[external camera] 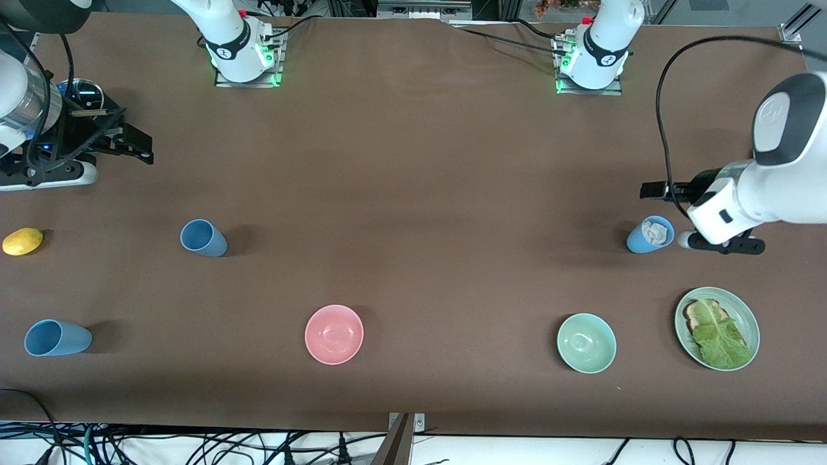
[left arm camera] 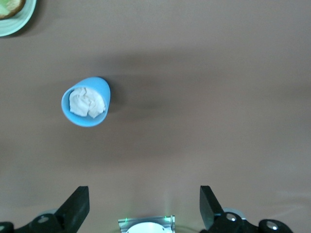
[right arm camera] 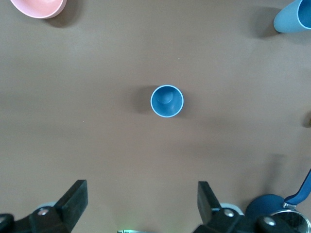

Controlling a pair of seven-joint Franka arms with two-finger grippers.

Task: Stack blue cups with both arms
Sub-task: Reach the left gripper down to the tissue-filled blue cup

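Note:
Three blue cups stand on the brown table. One blue cup (external camera: 649,234) (left arm camera: 86,102) at the left arm's end has crumpled white paper inside. An empty blue cup (external camera: 203,237) (right arm camera: 166,101) stands at the right arm's end. Another empty blue cup (external camera: 57,338) (right arm camera: 294,17) is nearer the front camera. My left gripper (external camera: 678,191) (left arm camera: 144,204) hangs open above the table beside the paper-filled cup, holding nothing. My right gripper (external camera: 97,145) (right arm camera: 142,201) is open and empty, high over the table between the right arm's base and the middle cup.
A pink bowl (external camera: 334,334) and a mint-green bowl (external camera: 586,343) sit near the front edge. A green plate (external camera: 749,316) with bread and lettuce lies beside the mint bowl. A lemon (external camera: 22,241) and a blue pot (external camera: 81,93) are at the right arm's end.

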